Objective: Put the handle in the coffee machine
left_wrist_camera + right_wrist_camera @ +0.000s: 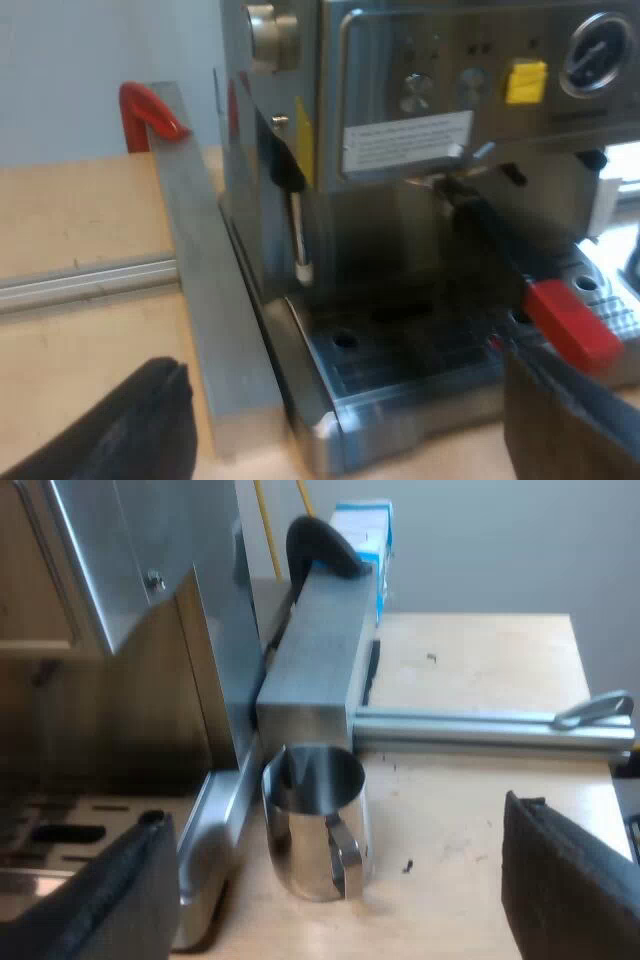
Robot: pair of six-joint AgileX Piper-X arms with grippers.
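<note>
The espresso machine faces my left wrist view, with its gauge, knobs and a yellow tag. The holder's dark handle runs out from under the machine's brewing head above the drip tray and ends in red. I cannot see whether it is locked. My left gripper is open before the drip tray, and one finger sits just below the red end without gripping it. My right gripper is open beside the machine's side wall, above a steel jug.
A steam wand hangs at the machine's corner. A grey metal block with a red clamp stands against the machine's side. On the other side are a similar block with a black clamp, a metal rail and a blue-white carton.
</note>
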